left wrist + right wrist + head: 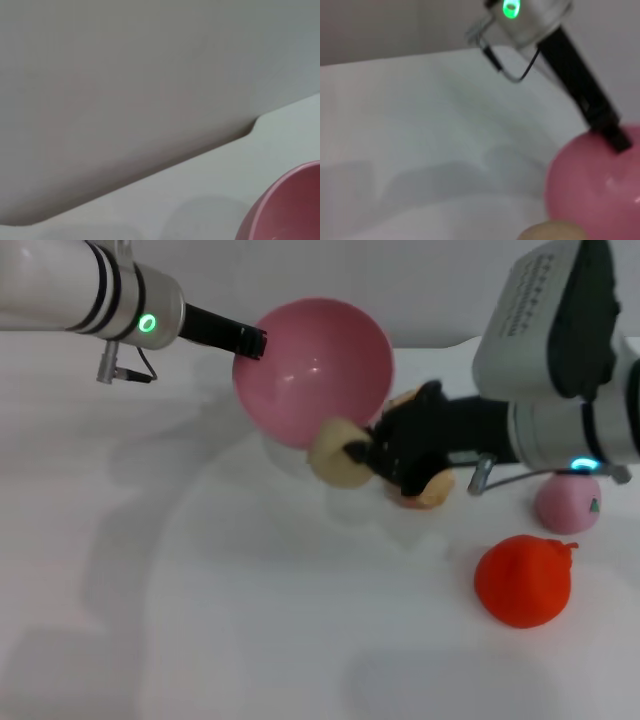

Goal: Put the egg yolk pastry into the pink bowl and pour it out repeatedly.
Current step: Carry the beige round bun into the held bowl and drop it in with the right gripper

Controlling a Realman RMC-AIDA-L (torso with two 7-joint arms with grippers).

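Note:
The pink bowl (312, 370) hangs in the air above the white table, tipped so that its open inside faces me. My left gripper (250, 340) is shut on its rim at the left. My right gripper (360, 452) is shut on the egg yolk pastry (335, 452), a pale tan ball, just below the bowl's lower edge. The left wrist view shows only an edge of the bowl (290, 210). The right wrist view shows the bowl (595, 180), the left gripper (615, 137) on it and the top of the pastry (552, 232).
A tan crusty pastry (430, 490) lies partly hidden behind my right gripper. A pink peach-like ball with a green mark (567, 502) and a red-orange toy fruit (522, 580) lie on the table (200, 620) at the right.

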